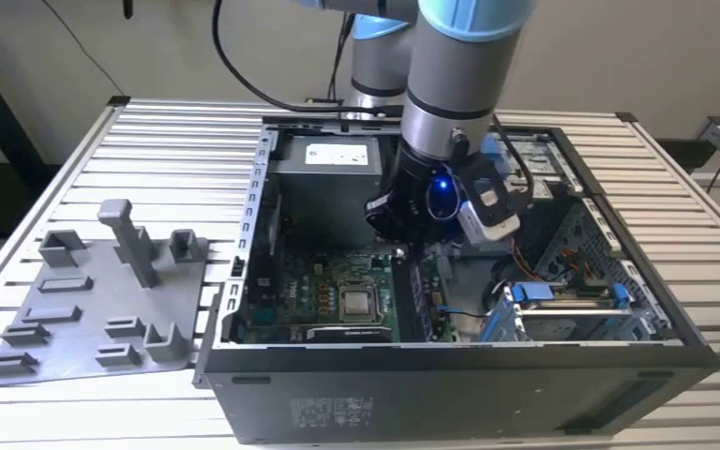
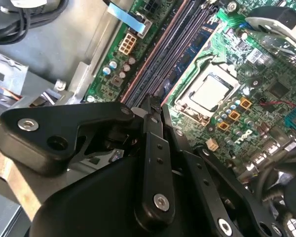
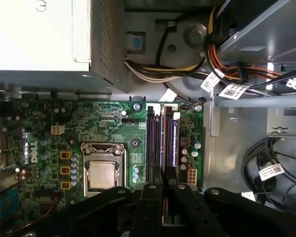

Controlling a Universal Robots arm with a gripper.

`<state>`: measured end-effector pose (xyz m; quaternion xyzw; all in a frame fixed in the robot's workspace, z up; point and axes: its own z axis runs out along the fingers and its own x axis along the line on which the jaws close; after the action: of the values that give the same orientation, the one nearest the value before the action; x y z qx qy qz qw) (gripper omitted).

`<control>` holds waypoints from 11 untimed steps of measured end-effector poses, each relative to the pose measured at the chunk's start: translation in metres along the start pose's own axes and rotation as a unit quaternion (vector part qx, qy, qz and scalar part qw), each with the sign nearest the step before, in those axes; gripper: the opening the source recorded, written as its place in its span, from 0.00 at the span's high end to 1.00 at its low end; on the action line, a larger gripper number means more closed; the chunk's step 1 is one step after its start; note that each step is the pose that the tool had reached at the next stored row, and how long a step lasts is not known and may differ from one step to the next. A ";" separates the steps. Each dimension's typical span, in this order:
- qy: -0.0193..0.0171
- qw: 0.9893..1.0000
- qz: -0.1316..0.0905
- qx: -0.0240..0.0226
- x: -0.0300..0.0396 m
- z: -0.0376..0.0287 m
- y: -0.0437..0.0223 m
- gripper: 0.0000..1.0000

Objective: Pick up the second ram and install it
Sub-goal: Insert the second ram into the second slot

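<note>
The second ram [image 3: 169,143] is standing on edge in a memory slot of the motherboard [image 3: 108,123], just beside the CPU socket [image 3: 102,172]. The jaws of the gripper [image 3: 163,190] are sitting narrow over its middle. In the exterior view, the arm is reaching into the open computer case [image 1: 460,384] beside a grey fixture plate [image 1: 85,319] on the counter [image 1: 185,131].

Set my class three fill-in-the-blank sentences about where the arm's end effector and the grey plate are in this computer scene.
1. The end effector is inside the open computer ____.
2. The grey fixture plate lies on the slatted table, to the exterior view's ____ of the case.
3. In the first wrist view, the end effector is at the memory slots of the ____-coloured motherboard.
Missing words: case; left; green.
</note>
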<state>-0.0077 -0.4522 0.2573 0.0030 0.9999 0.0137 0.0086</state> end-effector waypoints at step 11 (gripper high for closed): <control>0.000 1.000 0.005 0.000 0.0054 0.0167 -0.0035 0.86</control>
<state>-0.0128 -0.4552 0.2404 0.0079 0.9998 0.0137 0.0087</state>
